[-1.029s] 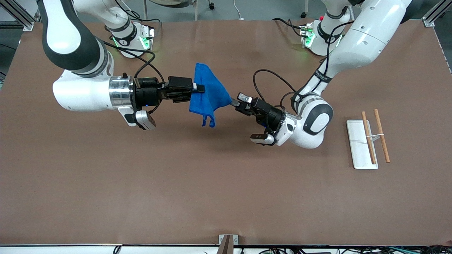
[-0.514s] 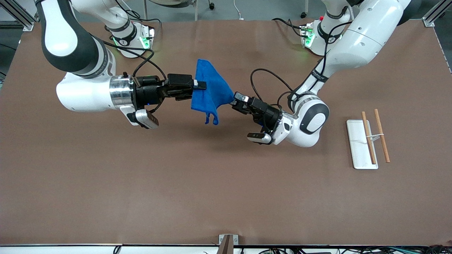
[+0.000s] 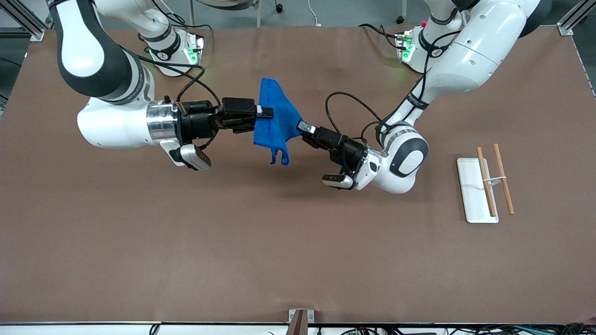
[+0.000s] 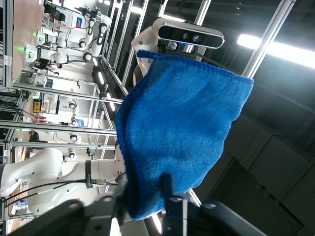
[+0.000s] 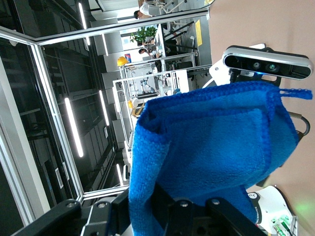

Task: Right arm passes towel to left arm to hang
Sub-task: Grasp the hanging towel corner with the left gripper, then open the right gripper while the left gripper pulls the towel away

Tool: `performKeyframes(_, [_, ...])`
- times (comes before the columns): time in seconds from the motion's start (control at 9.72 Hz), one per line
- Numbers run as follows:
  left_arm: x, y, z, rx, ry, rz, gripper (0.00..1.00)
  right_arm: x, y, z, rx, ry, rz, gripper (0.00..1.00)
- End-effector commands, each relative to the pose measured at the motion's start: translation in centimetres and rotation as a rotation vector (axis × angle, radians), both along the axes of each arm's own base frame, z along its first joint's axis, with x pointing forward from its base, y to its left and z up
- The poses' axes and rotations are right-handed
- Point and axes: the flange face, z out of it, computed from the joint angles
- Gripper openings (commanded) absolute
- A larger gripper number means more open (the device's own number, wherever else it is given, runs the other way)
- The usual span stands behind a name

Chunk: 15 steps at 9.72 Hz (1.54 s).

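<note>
The royal-blue towel [image 3: 277, 116] hangs in the air over the middle of the table, bunched, with a thread tag dangling at its lower corner. My right gripper [image 3: 266, 113] is shut on the towel's edge toward the right arm's end and holds it up. My left gripper [image 3: 301, 129] is open at the towel's other edge, and its fingers straddle a fold of the cloth. In the left wrist view the towel [image 4: 182, 132] fills the gap of the left gripper [image 4: 144, 189]. In the right wrist view the towel [image 5: 211, 142] is pinched in the right gripper [image 5: 142, 196].
A white tray [image 3: 470, 186] lies toward the left arm's end of the table, with two wooden rods [image 3: 485, 181] on and beside it, joined by a thin white piece. Cables loop from both wrists. The brown table top [image 3: 279, 242] lies below.
My left gripper has moved toward the towel until its fingers reach around the cloth's edge. My right gripper has shifted the towel slightly toward the left arm.
</note>
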Motion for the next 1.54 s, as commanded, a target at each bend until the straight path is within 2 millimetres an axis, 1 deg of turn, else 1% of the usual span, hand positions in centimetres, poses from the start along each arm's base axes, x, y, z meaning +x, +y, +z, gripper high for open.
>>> performKeyframes(0.0, [0.3, 0.7, -1.2, -0.010, 0.010, 0.029, 0.13, -0.4, 0.1, -0.3, 0.029, -0.003, -0.002, 0.00])
performKeyframes(0.1, [0.5, 0.9, -1.1, -0.012, 0.011, 0.034, 0.05, -0.4, 0.1, -0.3, 0.029, -0.003, -0.002, 0.00])
performKeyframes(0.21, [1.3, 1.6, -0.6, -0.016, 0.003, 0.048, 0.01, -0.4, 0.1, -0.3, 0.029, -0.003, -0.002, 0.00])
performKeyframes(0.31, [1.8, 2.4, -0.3, -0.016, 0.001, 0.061, 0.00, -0.4, 0.1, -0.3, 0.029, -0.003, -0.002, 0.01])
performKeyframes(0.41, [2.7, 3.8, 0.0, -0.015, -0.002, 0.081, 0.00, -0.4, 0.1, -0.3, 0.029, 0.000, -0.003, 0.07])
performKeyframes(0.51, [4.0, 5.5, 1.0, -0.009, 0.010, 0.084, 0.00, -0.5, 0.0, -0.1, 0.033, 0.004, 0.003, 0.84])
performKeyframes(0.62, [5.1, 7.3, 2.1, -0.004, 0.038, 0.079, 0.00, -0.3, -0.3, 0.0, 0.033, 0.006, 0.000, 1.00])
performKeyframes(0.72, [5.9, 9.1, 3.5, 0.008, 0.054, 0.083, 0.00, -0.2, -0.7, 0.1, 0.039, 0.008, 0.003, 1.00])
performKeyframes(0.82, [6.5, 10.6, 4.5, 0.039, 0.070, 0.072, 0.00, 0.2, -1.7, 0.1, 0.035, 0.026, -0.002, 1.00])
performKeyframes(0.93, [7.6, 13.2, 5.9, 0.104, 0.058, 0.057, 0.00, 0.5, -2.6, 0.3, 0.031, 0.031, -0.005, 1.00])
performKeyframes(1.03, [8.5, 16.2, 6.0, 0.154, 0.079, 0.055, 0.00, 0.7, -3.5, 0.1, 0.000, 0.020, 0.003, 1.00])
performKeyframes(1.13, [8.9, 18.5, 5.6, 0.205, 0.074, 0.053, 0.00, 1.1, -5.1, -0.5, -0.065, 0.001, 0.015, 1.00])
performKeyframes(1.23, [9.0, 20.0, 4.9, 0.253, 0.069, 0.055, 0.00, 1.3, -7.4, -0.8, -0.113, -0.009, 0.052, 1.00])
performKeyframes(1.34, [9.3, 22.1, 3.8, 0.320, 0.114, 0.063, 0.00, 1.4, -9.7, -1.4, -0.184, -0.021, 0.084, 1.00])
performKeyframes(1.44, [9.6, 24.3, 2.7, 0.443, 0.172, 0.058, 0.00, 1.5, -12.3, -2.3, -0.278, -0.027, 0.113, 1.00])
